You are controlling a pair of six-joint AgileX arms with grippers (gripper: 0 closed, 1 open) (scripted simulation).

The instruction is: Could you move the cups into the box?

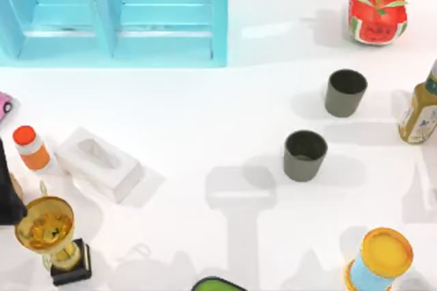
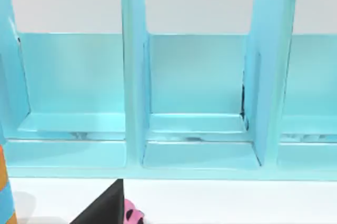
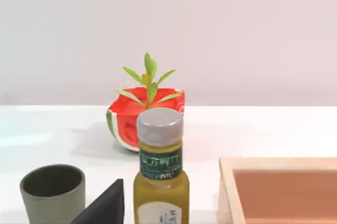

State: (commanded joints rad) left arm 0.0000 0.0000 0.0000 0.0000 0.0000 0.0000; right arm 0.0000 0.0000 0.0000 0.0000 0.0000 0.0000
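Pincer on the right arm, aperture impossible to tell, had one round dark grey-olive matte cup (image 3: pixel 52 192) in its wrist view, upright, untouched

Cut by the top view's edges: bottle (image 1: pixel 419 110) at right, pink toy (image 1: pixel 5 105) at left, green item (image 1: pixel 218 284) at bottom, shelf (image 1: pixel 116 11) at top. Box (image 3: pixel 281 188) cut off in the right wrist view. Bottle label unreadable.
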